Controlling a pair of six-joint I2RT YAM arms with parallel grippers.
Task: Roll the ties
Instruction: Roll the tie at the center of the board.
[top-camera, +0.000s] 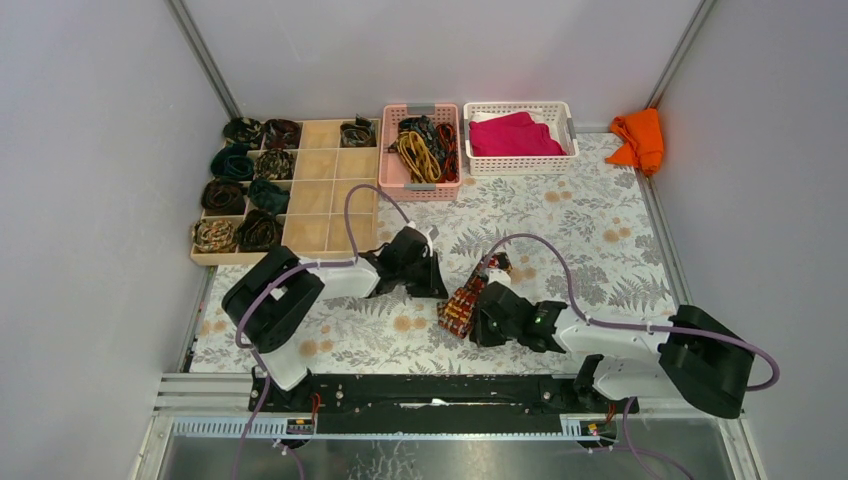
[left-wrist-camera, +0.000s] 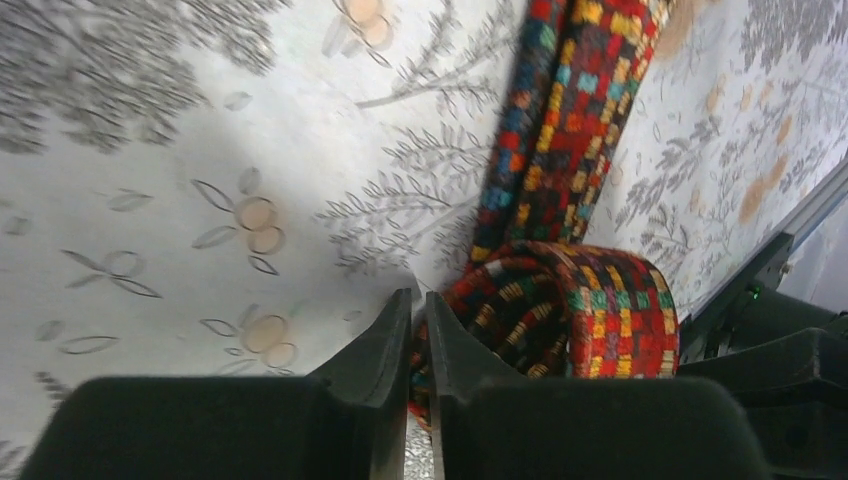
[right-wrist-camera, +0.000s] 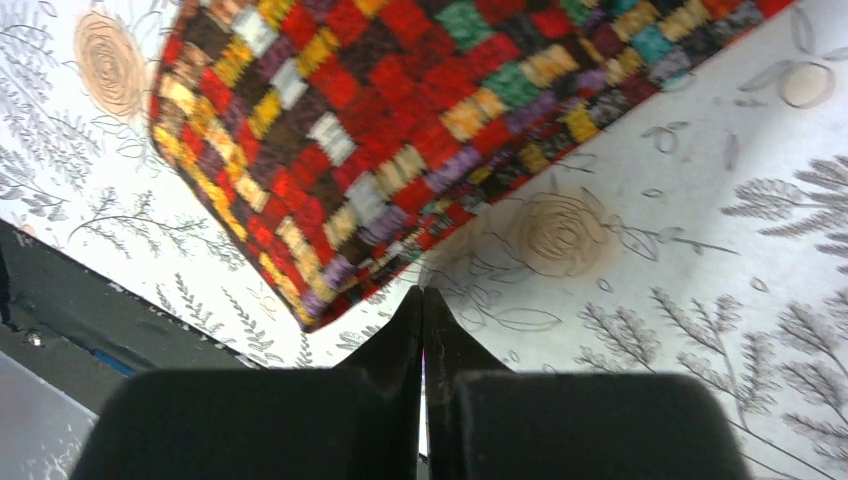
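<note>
When you look from above, the red-checked tie (top-camera: 463, 306) lies on the counter (top-camera: 600, 240) between the two arms, near the front edge. The left arm (top-camera: 300, 290) reaches to it from one side and the right arm (top-camera: 620, 345) from the other. Rolled ties (top-camera: 235, 195) sit in the tray (top-camera: 320, 190) at the back left, and loose ties (top-camera: 425, 150) fill the pink basket (top-camera: 420, 192).

From the left wrist you see one end of the tie wound into a roll, while the rest runs flat away over the counter. Your left fingers (left-wrist-camera: 385, 340) stand almost together, with a thin slit between them, just beside the roll. Whether they pinch its edge you cannot tell.

From the right wrist, your right fingers (right-wrist-camera: 395, 340) are closed on nothing. Their tips are just beside a broad part of the tie.
</note>
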